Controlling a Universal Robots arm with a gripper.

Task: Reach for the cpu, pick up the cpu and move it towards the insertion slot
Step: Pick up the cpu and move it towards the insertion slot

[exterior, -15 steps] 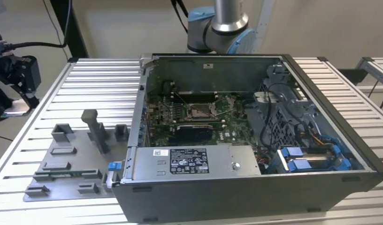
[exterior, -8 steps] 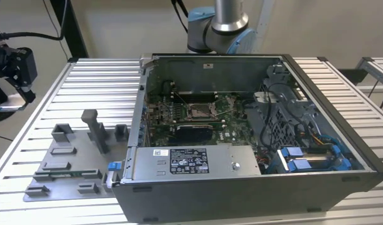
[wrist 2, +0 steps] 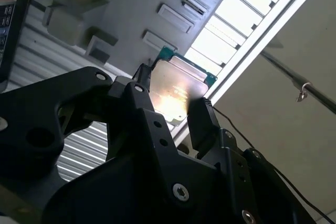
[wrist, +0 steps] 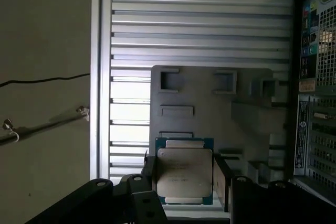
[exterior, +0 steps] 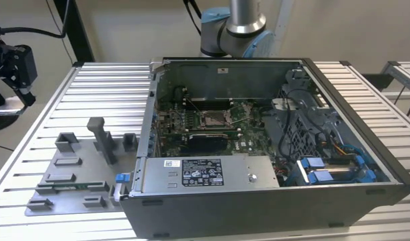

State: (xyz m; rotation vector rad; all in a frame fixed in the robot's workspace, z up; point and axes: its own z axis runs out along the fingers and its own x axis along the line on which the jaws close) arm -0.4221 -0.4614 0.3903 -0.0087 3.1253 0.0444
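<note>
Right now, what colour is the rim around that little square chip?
Teal-green, framing the silvery top of the cpu; clearest in the first wrist view.

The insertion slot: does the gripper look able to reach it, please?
Probably yes: the case stands open above the insertion slot, with nothing over it, while the gripper holds the cpu beyond the case's wall.

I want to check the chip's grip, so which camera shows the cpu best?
The first wrist view: the cpu faces the camera squarely, its pale top and green rim plain between the jaws. The second wrist view shows it tilted, with glare. At the exterior view's left edge it is at best a pale sliver.
</note>
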